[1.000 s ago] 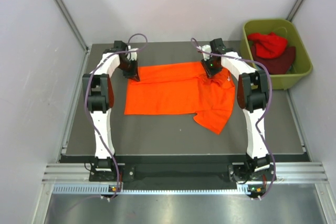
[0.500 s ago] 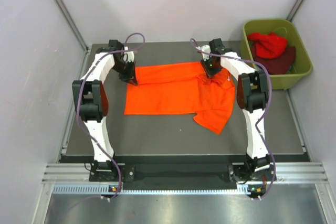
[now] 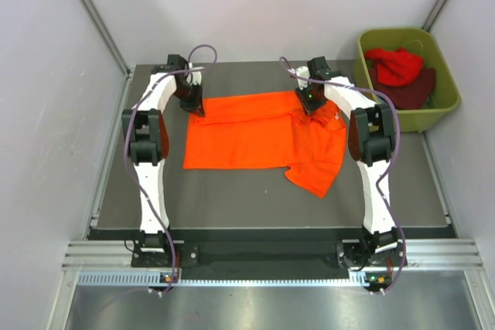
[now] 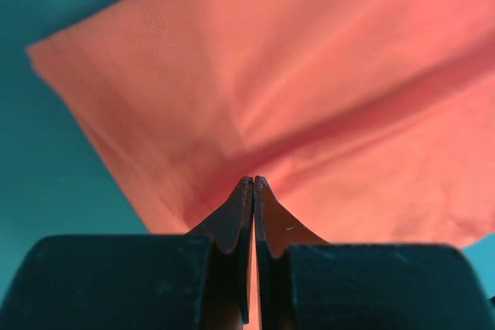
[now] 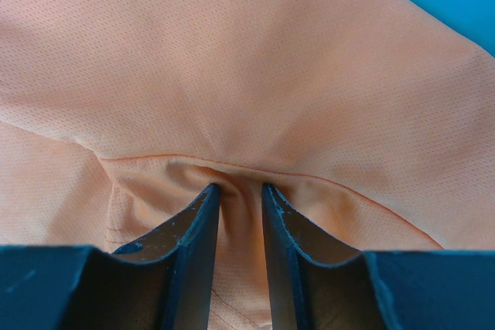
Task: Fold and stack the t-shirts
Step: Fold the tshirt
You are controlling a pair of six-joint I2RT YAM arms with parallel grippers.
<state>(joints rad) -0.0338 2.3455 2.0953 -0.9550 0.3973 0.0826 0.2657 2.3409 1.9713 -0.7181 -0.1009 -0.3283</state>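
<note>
left gripper (image 4: 253,185) is shut on nothing above the orange t-shirt (image 3: 255,133); left's edge bite could slip under tension.

An olive-green tub (image 3: 421,118) sits right of the dark table (image 3: 232,199).

Lab cell: white panels (image 3: 46,75), aluminium rail (image 3: 271,254).
</note>
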